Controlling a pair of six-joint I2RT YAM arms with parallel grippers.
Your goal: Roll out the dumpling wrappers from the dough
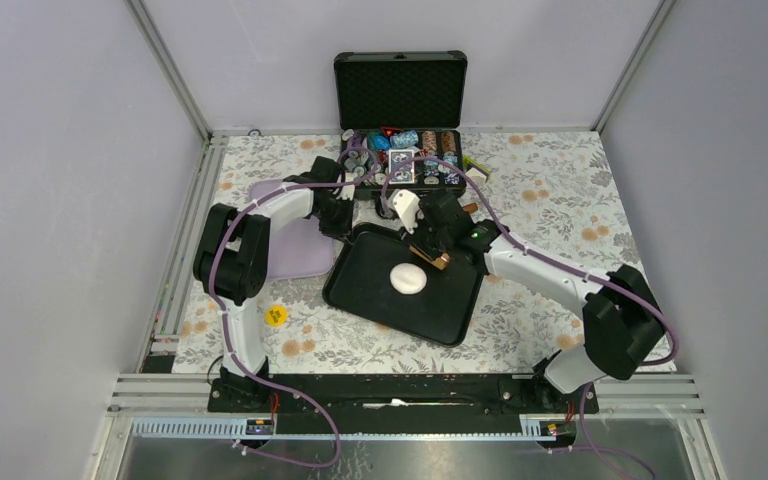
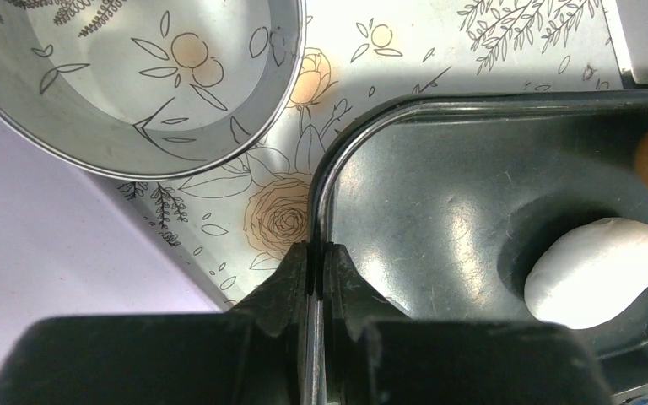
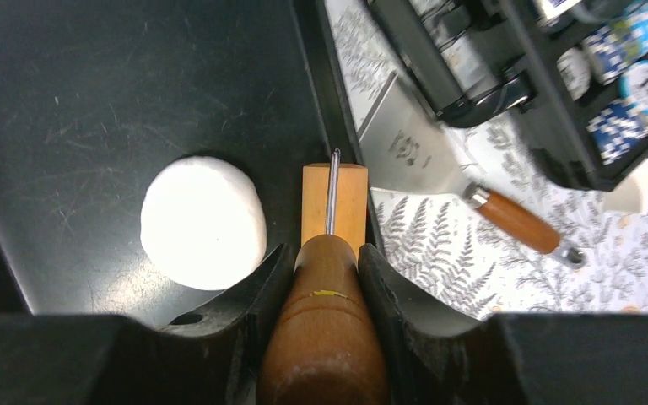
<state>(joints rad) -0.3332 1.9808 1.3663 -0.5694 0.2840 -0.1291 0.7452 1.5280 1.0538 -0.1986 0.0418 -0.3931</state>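
A: Since the right claw (image 3: 325, 257) does the work here, what has it got?
B: It is clamped on the wooden handle (image 3: 325, 346) of the roller (image 3: 334, 202), one finger on either side. The roller's head is over the edge of the tray (image 3: 93, 93), just beside the dough (image 3: 204, 221) but apart from it.
A: And the dough?
B: One round white pat on the black tray floor, not flattened yet. No dumpling wrappers show anywhere.
A: The left claw (image 2: 315, 263)?
B: Its fingers are together, with the tips right at the tray's corner rim. Whether they nip the rim I cannot tell. The steel ring cutter (image 2: 34, 110) stands just beyond.
A: What could go wrong?
B: Three things, I'd guess. The roller head is by the raised rim, so a sideways sweep could catch there. Soft dough may stick to bare wood and lift off with it. And if nothing steadies the tray, pressing down could make it slide across the cloth.
A: Around that?
B: A scraper (image 3: 413, 152) with a wooden grip lies beside the tray. There's a purple mat (image 1: 295, 255) on its left, a yellow disc (image 1: 276, 316) nearer the arms, and an open black case (image 1: 400, 100) of chips behind. The table (image 1: 560, 190) wears a floral cloth, and plain grey walls and metal framing enclose it.
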